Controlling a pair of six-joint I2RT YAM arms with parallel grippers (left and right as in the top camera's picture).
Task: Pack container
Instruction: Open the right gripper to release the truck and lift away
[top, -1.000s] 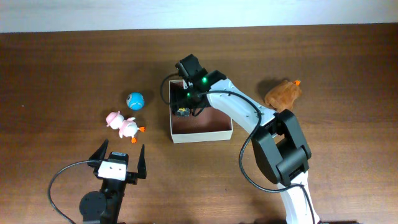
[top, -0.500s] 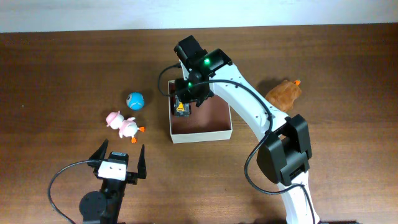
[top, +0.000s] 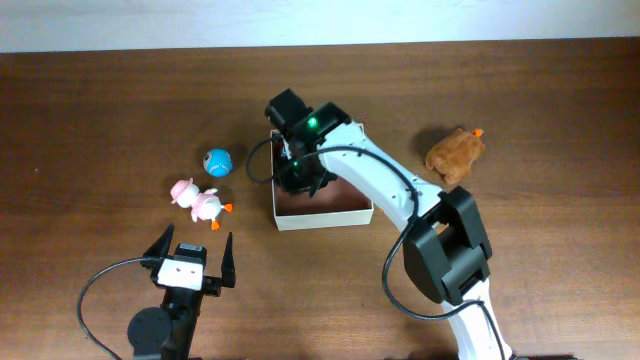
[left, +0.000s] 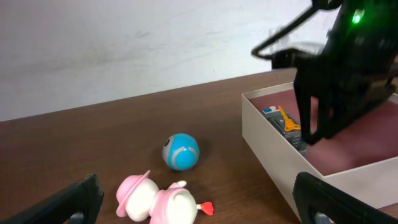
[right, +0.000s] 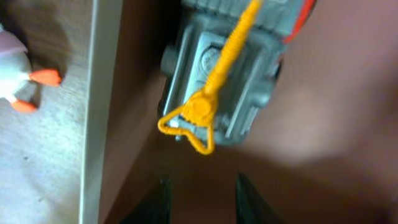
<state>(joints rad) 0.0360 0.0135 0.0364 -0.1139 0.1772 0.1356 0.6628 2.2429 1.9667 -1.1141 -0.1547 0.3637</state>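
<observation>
container: square shallow white-walled box with a pink-brown floor, directly under the right gripper. The gripper sits inside it, low, near the wall on the left arm's side.
payload: a grey toy vehicle with an orange hook lies on the box floor close to that wall, just ahead of the fingertips and not touching them.
right gripper: fingers apart, nothing between them.
left gripper: fingers apart, empty, well apart from the box.
loose items: the pink duck toy and blue ball sit just outside the wall beside the right gripper, between it and the left gripper. The brown plush bird lies on the far side of the box, behind the right arm's forearm.
step: looks like the right gripper is still working on the first toy, with three left on the table.
next: likely more work on the grey vehicle, with the right gripper staying down in the box. The duck and ball look closer to the left gripper.
</observation>
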